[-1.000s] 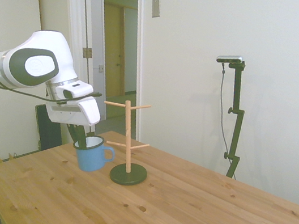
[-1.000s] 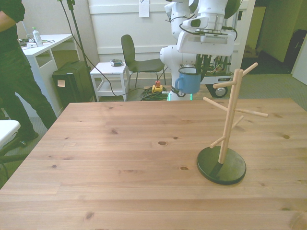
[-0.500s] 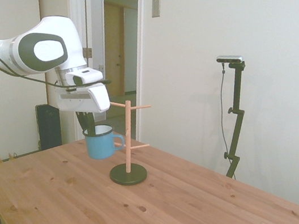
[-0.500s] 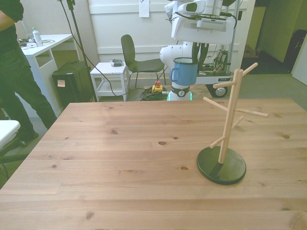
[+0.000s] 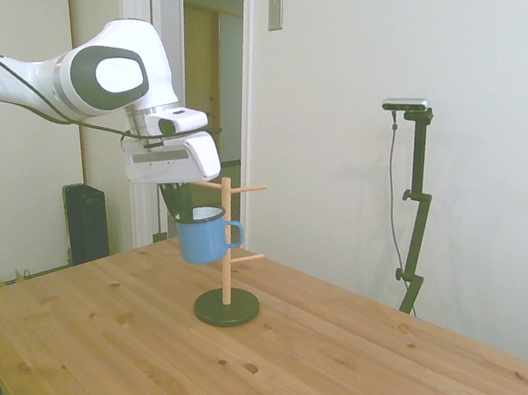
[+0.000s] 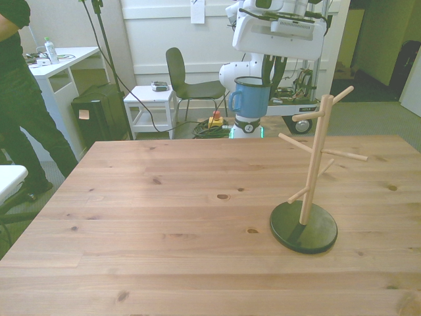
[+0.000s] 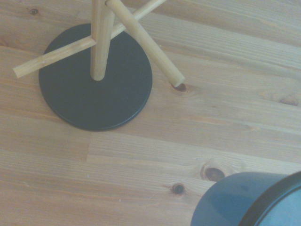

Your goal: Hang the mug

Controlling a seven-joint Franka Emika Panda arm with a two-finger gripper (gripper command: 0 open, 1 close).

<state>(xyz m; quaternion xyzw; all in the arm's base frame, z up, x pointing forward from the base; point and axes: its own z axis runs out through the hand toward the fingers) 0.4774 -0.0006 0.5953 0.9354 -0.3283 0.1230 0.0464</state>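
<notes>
The blue mug [image 5: 204,239] with its dark rim hangs in the air, tilted, above the wooden table [image 5: 315,378]. My gripper [image 5: 184,211] is shut on its rim, one finger inside. The loop handle [image 5: 233,235] points to the front view's left, not toward the wooden mug tree [image 5: 226,237]. In the front view the mug [image 6: 249,99] is beyond the table's far edge, toward the front view's left of the tree [image 6: 314,158], held by the gripper [image 6: 267,76]. The wrist view shows the mug [image 7: 244,200] and the tree's dark round base [image 7: 94,87].
The tree stands on a dark disc base [image 6: 303,228] with several slanted pegs. A person [image 6: 20,99] stands at the front view's left beside a white desk [image 6: 59,62]. A chair [image 6: 187,82] and a black bin [image 6: 99,115] are behind the table.
The arm has lifted the mug higher and carried it closer to the tree's pole; the mug stays gripped by its rim.
</notes>
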